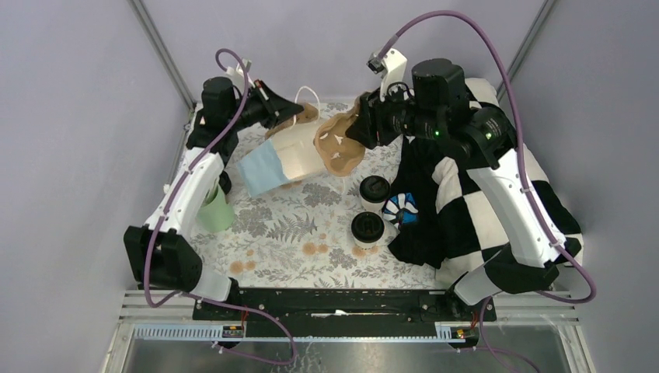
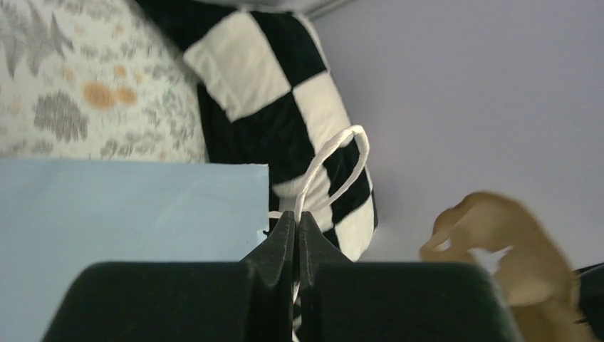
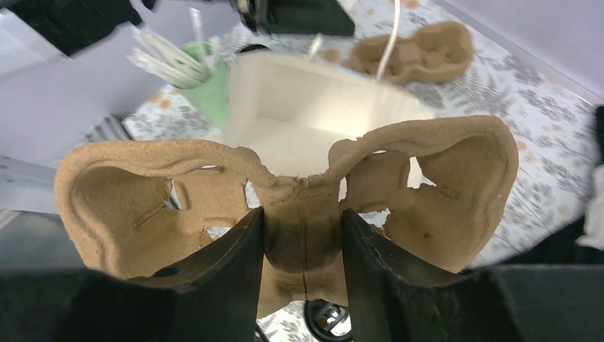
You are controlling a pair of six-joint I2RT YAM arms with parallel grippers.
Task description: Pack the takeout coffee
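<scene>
The left fingers (image 2: 281, 242) are pressed fully together on the white string handle (image 2: 358, 134) of the blue bag (image 1: 268, 171). The loop stands up just past their tips. The right fingers (image 3: 235, 263) are partly open and clamp the raised middle ridge of a brown pulp cup carrier (image 3: 303, 203), one cup well spreading to each side.

Just beyond the carrier lies the bag's open mouth, cream inside. The bag itself is held up by its handle over the far middle of the counter (image 1: 287, 233), with its mouth turned toward the carrier.

The takeout coffee is not yet packed. Both black-lidded cups (image 1: 374, 190) (image 1: 367, 228) stand upright on the counter, near and right of the bag, just beside a black-and-white checked cloth (image 1: 466, 202) and well apart from both sets of fingers. A mint-green cup (image 1: 216, 210) of white sticks stands at the left.

The step in hand looks like feeding the carrier into the bag. To do it well, the left pull on the handle should hold the mouth wide and taut. The carrier should go in level and centred, wells up, so its wide ends clear the paper sides without snagging or folding the rim. It should be let go only once it is seated flat.
</scene>
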